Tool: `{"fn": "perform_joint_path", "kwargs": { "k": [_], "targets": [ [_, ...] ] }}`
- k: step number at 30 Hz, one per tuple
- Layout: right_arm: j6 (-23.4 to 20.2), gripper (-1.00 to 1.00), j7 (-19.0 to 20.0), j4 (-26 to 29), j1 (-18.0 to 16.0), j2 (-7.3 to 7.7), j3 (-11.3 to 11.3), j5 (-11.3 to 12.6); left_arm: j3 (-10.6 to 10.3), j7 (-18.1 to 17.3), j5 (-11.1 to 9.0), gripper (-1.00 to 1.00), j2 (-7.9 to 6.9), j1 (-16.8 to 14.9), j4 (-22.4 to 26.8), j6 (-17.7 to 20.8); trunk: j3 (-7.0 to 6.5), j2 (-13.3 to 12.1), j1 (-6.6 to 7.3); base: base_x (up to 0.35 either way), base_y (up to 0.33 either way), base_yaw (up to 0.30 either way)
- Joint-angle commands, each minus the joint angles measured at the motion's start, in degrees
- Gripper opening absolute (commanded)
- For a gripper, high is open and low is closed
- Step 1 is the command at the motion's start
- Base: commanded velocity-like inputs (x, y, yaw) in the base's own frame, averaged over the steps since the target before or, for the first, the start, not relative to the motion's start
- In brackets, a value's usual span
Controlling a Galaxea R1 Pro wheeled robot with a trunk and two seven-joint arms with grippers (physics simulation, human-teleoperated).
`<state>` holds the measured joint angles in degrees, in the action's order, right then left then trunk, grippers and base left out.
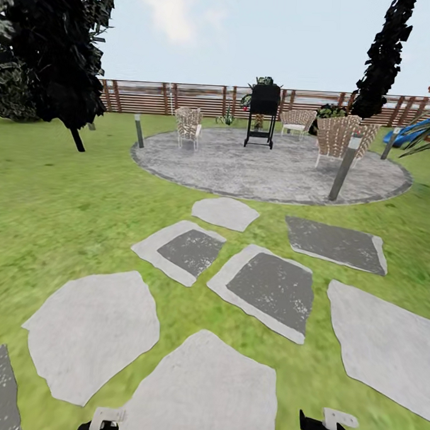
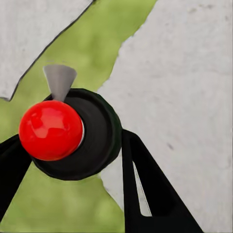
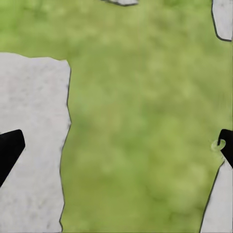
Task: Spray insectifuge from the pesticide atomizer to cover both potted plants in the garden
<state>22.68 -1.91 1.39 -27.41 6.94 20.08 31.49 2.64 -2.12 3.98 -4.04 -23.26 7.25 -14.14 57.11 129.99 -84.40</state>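
Two grippers were checked. The left gripper (image 2: pixel 73 141) has its black fingers (image 2: pixel 155 194) set either side of a round black body with a red sphere on its end and a small grey cone beside it. Seen end-on, I judge this to be the pesticide atomizer (image 2: pixel 99 138), and the fingers appear pressed against its sides, so it looks clamped. The label is not visible from this angle. The right gripper (image 3: pixel 116 150) has its fingers wide apart at the edges of its wrist view, with only lawn (image 3: pixel 145 121) and stepping slabs (image 3: pixel 29 145) beyond them.

The head view looks across the garden: grey stepping slabs (image 1: pixel 89 331) in grass, then a round paved patio (image 1: pixel 268 170) carrying a black grill (image 1: pixel 263 113) and wicker chairs (image 1: pixel 189 125), with a slatted wooden fence (image 1: pixel 158 97) behind. Small greenery shows near the fence (image 1: pixel 226 118), too small to confirm as the potted plants.

Progress, as a judgement: pickup appears complete, with the bottle carried low over the slabs. Still outstanding are finding both plants, closing on each, and spraying them to full cover. No spray is visible.
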Motion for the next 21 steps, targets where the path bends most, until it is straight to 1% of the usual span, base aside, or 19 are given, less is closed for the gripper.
{"fn": "perform_joint_path", "kwargs": {
  "k": [1,21],
  "targets": [
    [0.09,1.00,-0.20,0.02,-0.01,0.00,0.49,0.33,0.33,-0.19,0.41,-1.00,0.00,-0.03,-0.04,-0.19,0.05,0.02,-0.02,0.337,0.000,0.000],
    [0.03,1.00,-0.14,0.02,-0.01,0.00,0.49,0.33,0.37,-0.18,0.42,-1.00,-0.18,-0.03,0.00,-0.19,0.05,0.02,-0.02,0.336,0.000,0.000]
  ]
}}
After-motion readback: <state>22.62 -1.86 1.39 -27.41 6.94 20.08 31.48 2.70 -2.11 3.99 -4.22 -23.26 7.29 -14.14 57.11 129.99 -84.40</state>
